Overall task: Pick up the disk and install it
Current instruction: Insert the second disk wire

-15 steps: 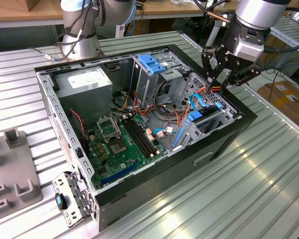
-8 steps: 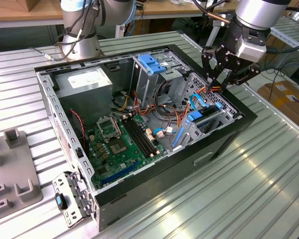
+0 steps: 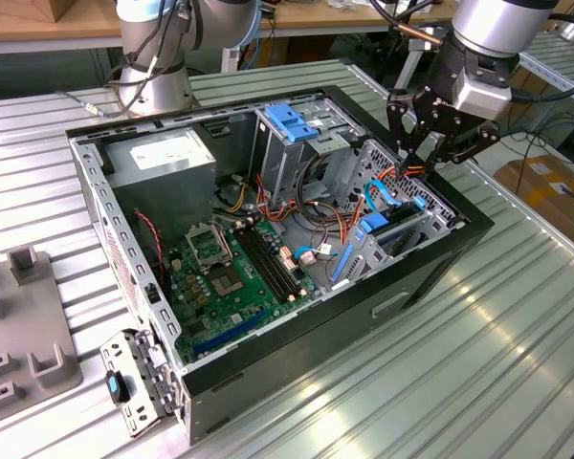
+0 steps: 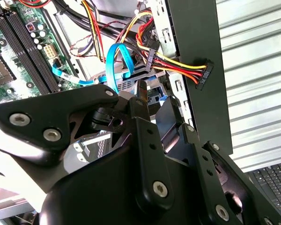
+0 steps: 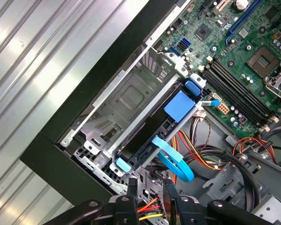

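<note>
The disk (image 5: 147, 133) lies edge-on in a slot of the metal drive cage (image 5: 126, 101) at the corner of the open computer case (image 3: 440, 253). Its dark body sits between light-blue rails, with a blue tab at one end. In the exterior view the disk (image 3: 399, 229) sits low at the case's right side. My gripper (image 3: 423, 158) hovers just above that corner, apart from the disk. In the first wrist view the gripper (image 5: 150, 187) is open, with red and yellow wires showing in the gap. A blue data cable (image 5: 174, 161) loops beside the cage.
A black power connector (image 4: 203, 75) on red, yellow and black wires hangs over the case wall. Inside are the motherboard (image 3: 234, 263), a grey power-supply box (image 3: 163, 158) and an upper cage with a blue latch (image 3: 292, 122). A grey fixture (image 3: 19, 325) stands on the ribbed table at the exterior view's left.
</note>
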Available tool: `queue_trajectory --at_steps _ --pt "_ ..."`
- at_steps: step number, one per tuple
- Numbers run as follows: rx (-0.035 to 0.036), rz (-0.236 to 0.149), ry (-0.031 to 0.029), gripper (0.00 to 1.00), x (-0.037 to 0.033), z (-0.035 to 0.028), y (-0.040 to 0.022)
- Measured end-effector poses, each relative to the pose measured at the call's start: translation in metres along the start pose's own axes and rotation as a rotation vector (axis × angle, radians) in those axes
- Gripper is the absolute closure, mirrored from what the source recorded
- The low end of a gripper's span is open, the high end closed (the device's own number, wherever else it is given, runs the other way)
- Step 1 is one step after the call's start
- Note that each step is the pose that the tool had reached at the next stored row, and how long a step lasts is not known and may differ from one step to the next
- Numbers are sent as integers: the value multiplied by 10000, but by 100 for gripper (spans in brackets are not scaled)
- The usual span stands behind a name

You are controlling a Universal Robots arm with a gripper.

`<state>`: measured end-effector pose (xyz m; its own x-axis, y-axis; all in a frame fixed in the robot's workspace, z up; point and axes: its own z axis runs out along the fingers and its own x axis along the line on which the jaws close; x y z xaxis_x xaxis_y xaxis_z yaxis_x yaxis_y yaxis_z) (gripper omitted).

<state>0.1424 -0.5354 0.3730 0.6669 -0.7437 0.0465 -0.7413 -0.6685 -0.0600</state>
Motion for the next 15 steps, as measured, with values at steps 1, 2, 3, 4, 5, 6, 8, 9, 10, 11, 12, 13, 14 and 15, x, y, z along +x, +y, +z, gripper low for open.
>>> queue_trajectory --at_steps 1,2,3,4,5,6,8,9,10,11,12,13,14,15 --pt "0 -7 0 64 3 0 -3" --pt "1 -23 -2 64 7 1 -7" --pt "2 -46 -2 64 11 1 -12" --pt "3 -74 -4 64 17 2 -19" --pt "5 -107 -7 64 26 3 -28" --pt "6 -134 -8 64 34 4 -38" --pt "9 -203 -13 64 73 8 -81" --pt "10 -223 -14 64 98 11 -109" --pt "11 -230 -14 64 111 13 -124" --pt "11 -238 -15 64 125 15 -140" --pt "12 -248 -15 64 149 17 -166" --pt "11 -251 -16 64 170 20 -190" --pt "11 -253 -16 64 190 22 -211" --pt "11 -264 -18 64 220 25 -245"
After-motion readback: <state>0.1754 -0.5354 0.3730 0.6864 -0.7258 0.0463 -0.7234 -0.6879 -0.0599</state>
